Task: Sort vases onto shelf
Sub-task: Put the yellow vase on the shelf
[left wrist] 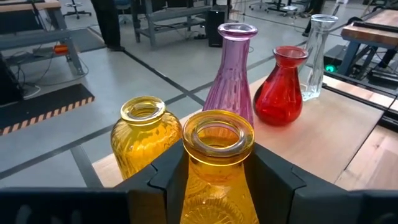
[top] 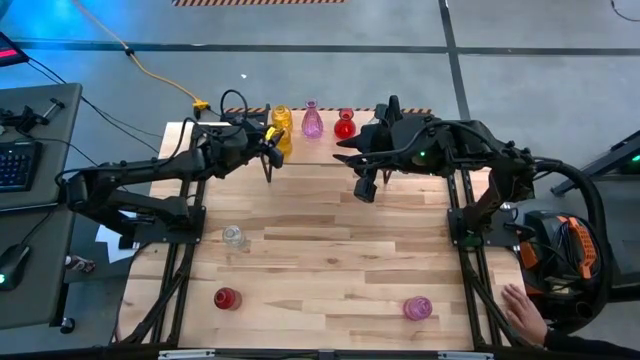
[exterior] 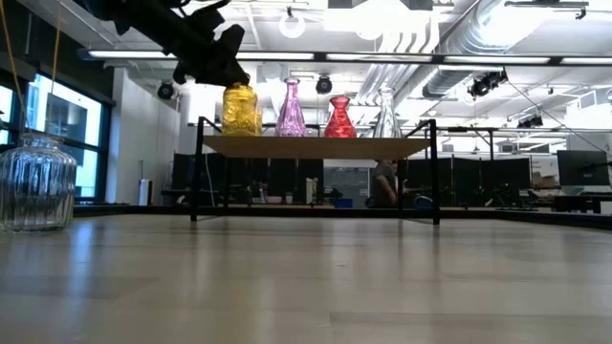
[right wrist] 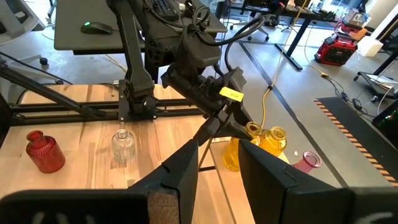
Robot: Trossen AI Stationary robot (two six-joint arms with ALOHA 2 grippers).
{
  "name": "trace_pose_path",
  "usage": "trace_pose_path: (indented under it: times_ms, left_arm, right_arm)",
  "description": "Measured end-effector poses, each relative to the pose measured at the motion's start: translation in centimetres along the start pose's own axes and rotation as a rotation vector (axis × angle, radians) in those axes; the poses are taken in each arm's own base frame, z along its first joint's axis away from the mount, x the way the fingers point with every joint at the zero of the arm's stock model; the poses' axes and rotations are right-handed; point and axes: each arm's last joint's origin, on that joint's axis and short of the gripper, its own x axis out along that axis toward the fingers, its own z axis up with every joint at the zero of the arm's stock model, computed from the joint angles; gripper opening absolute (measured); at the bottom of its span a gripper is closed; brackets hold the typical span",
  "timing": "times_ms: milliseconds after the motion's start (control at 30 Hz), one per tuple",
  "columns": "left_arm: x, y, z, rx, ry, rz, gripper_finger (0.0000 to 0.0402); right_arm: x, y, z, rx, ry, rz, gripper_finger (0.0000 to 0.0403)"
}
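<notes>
Two dark fingers (left wrist: pixel 277 186) of the left gripper (left wrist: pixel 217 180) bracket the neck of a yellow vase (left wrist: pixel 217 155), one on each side and very close, though whether they are pinching or have just let go cannot be told. That vase stands upright, long axis vertical, at the left end of the shelf (exterior: pixel 316 146), just in front of the second yellow vase (left wrist: pixel 146 134). So the way clear is straight back from the neck, away from the pink vase (top: pixel 312 121) and red vase (top: pixel 345 125) further along. By my judgement the left arm is the nearer to the clear vase (top: pixel 234 237) on the table. The right gripper (top: pixel 366 187) hovers near the shelf's other end, its fingers narrowly parted and holding nothing.
</notes>
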Motion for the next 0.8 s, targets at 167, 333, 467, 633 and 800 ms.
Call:
trace_pose_path:
  times_ms: [167,333,467,633,800]
  left_arm:
    - [0.00,-0.02,0.10,-0.004,-0.011,-0.002,0.0156]
    - [0.01,-0.03,0.10,-0.030,-0.013,-0.005,0.0164]
    - [0.01,-0.06,0.15,-0.060,-0.019,-0.016,0.0166]
    - [0.01,-0.06,0.16,-0.065,-0.021,-0.014,0.0166]
    - [-0.35,0.10,0.33,-0.070,-0.030,-0.015,0.0166]
  right_arm:
    - [0.00,0.00,0.00,0.000,0.000,0.000,0.0110]
    - [0.00,0.00,0.00,0.007,0.000,0.000,0.0110]
    - [0.00,0.00,0.00,0.007,0.000,0.000,0.0110]
    - [0.00,0.00,0.00,0.007,0.000,0.000,0.0110]
    - [0.00,0.00,0.00,0.007,0.000,0.000,0.0110]
